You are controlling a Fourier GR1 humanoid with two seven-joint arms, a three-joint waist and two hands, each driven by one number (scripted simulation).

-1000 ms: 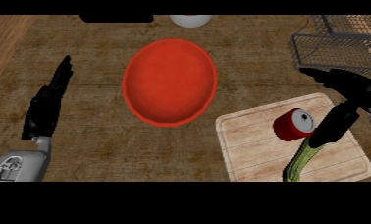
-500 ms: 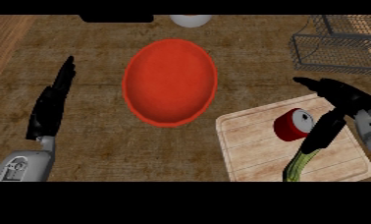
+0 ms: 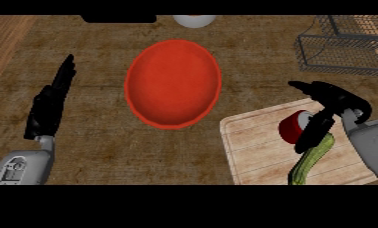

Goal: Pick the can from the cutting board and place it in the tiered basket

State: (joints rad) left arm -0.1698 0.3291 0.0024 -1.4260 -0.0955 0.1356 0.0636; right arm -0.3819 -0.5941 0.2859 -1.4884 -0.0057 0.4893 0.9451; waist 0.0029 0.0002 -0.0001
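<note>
Right robot hand is seen over the cutting board, fingers spread around the red can but not closed on it; the thumb hangs down just beside the can, fingers reaching past the board's far edge. Left robot hand is rested open, fingers straight, well left of the red plate. Can is standing upright on the cutting board, touching or nearly touching a green vegetable at the board's near side; contact cannot be told. Risks judged: an upright can could be tipped over by an off-centre finger, or the vegetable could be caught in the closing grasp. Tiered basket is well beyond the board's far edge, so its wire rim could be clipped if the can is carried low.
</note>
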